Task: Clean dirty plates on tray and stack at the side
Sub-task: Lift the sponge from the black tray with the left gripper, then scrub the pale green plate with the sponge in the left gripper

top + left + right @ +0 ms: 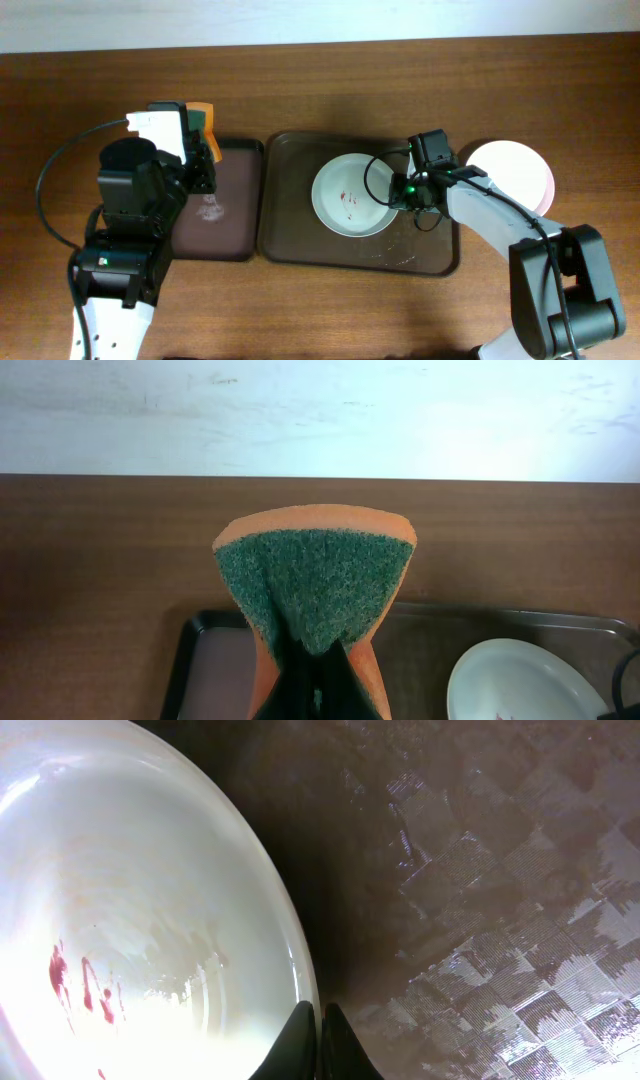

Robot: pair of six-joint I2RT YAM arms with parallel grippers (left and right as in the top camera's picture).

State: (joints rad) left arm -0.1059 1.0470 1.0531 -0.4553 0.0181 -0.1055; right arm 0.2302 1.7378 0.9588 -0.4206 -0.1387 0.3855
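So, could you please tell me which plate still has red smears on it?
The plate on the large brown tray, its rim at the right gripper; the other plate, off the tray, looks clean.

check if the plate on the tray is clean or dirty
Dirty: the plate has red smears near its middle in two views.

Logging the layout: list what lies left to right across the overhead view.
Small dark tray → smeared plate on the brown tray → right end effector at that plate's rim → clean plate off the tray.
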